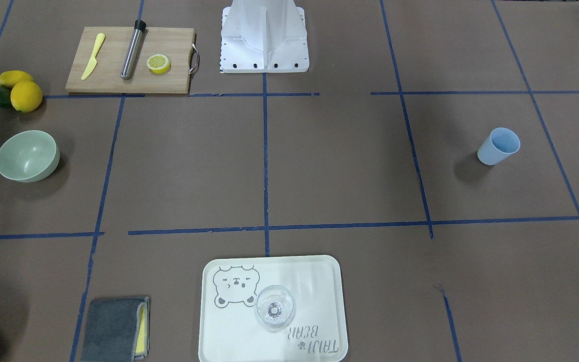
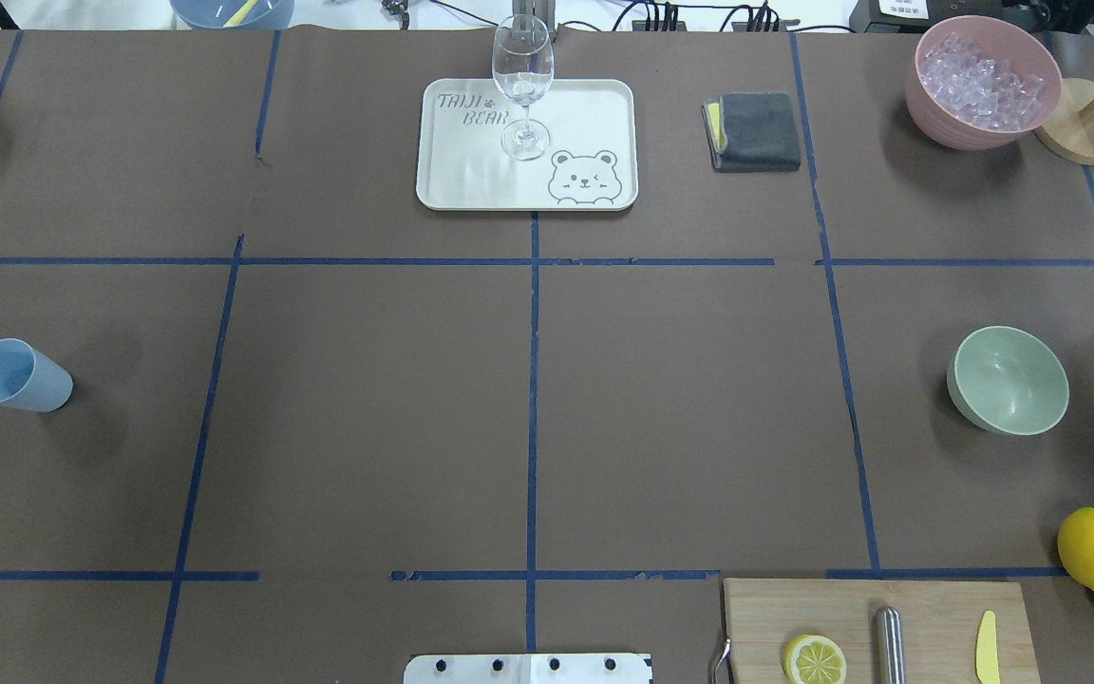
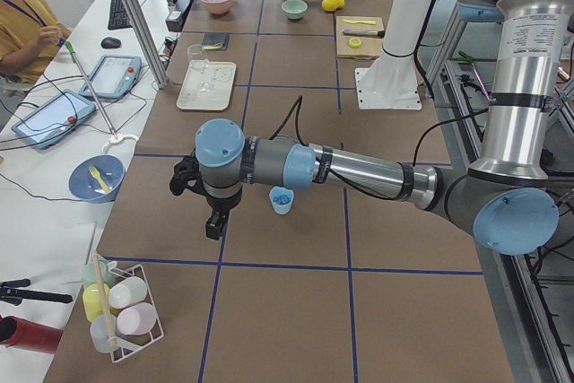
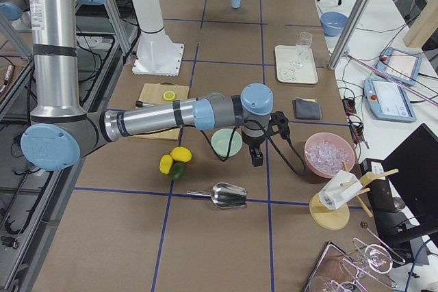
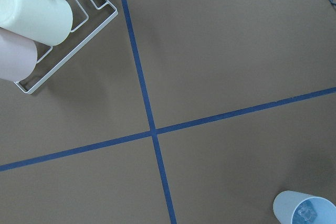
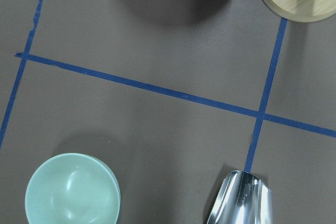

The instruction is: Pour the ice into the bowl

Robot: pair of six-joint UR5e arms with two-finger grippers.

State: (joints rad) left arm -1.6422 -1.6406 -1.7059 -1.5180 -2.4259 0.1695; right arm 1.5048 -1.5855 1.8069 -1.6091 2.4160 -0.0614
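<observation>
The pale sage-green bowl (image 1: pixel 27 156) stands empty on the brown table; it also shows in the overhead view (image 2: pixel 1009 380) and the right wrist view (image 6: pixel 72 191). A light blue cup (image 2: pixel 17 376) stands far across the table, and the left wrist view shows clear ice (image 5: pixel 306 214) inside it. My left gripper (image 3: pixel 213 224) hangs above the table beside the cup (image 3: pixel 282 200). My right gripper (image 4: pixel 257 161) hangs just beside the bowl (image 4: pixel 226 143). Each gripper shows only in a side view, so I cannot tell whether it is open or shut.
A pink bowl of ice (image 2: pixel 982 81) and a wooden stand (image 2: pixel 1084 122) stand at the far corner. A metal scoop (image 6: pixel 241 202) lies near the green bowl. Also here are a cutting board (image 1: pixel 131 75), lemons (image 1: pixel 25 95), a tray (image 1: pixel 319 281) with a wine glass (image 1: pixel 274 306), a cloth (image 1: pixel 113 329) and a cup rack (image 5: pixel 79 24).
</observation>
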